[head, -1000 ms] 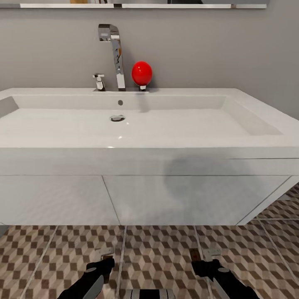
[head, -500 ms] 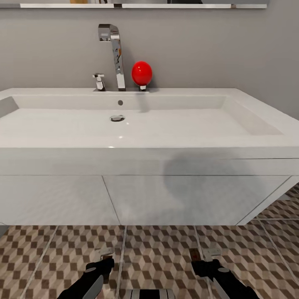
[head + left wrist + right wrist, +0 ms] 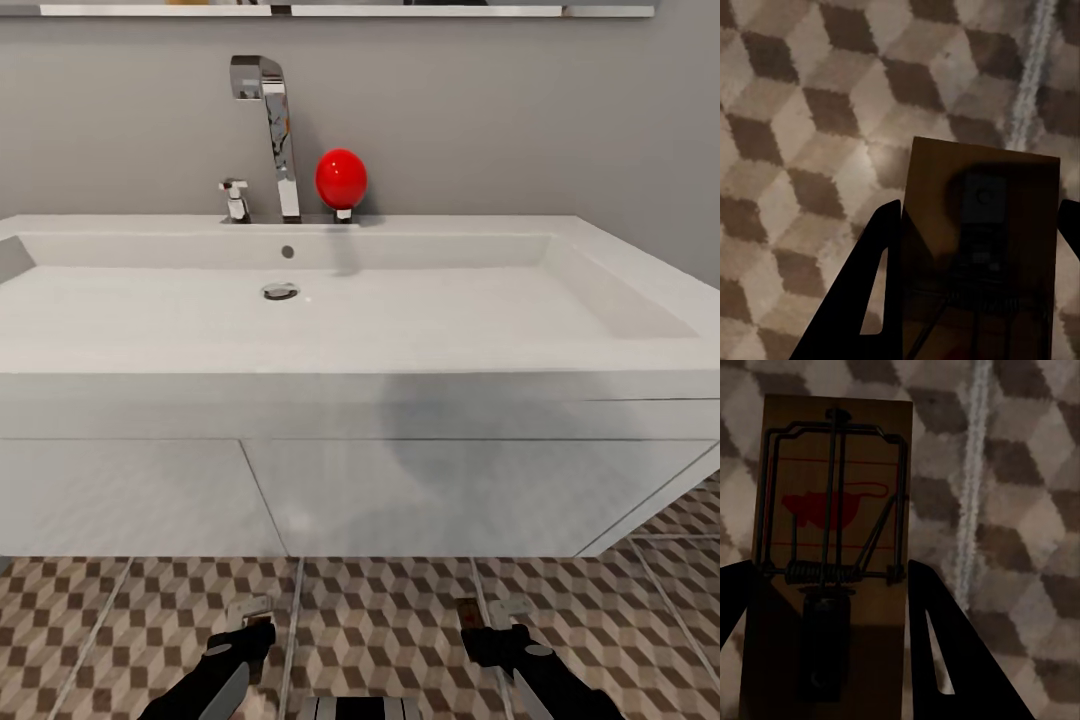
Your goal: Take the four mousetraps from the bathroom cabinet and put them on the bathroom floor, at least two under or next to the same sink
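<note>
Left claw (image 3: 243, 640): reaching forward and low from a black arm, fingers (image 3: 866, 300) clamping a flat board. Right claw (image 3: 490, 640): mirroring the pose, fingers (image 3: 945, 660) likewise gripping a board.

We saw soft, even light in the head view, a faint grey shadow on the bathroom sink (image 3: 430, 440), small glints on the chrome faucet (image 3: 272, 120), both wrist views dim, shadowed and slightly blurred.
</note>
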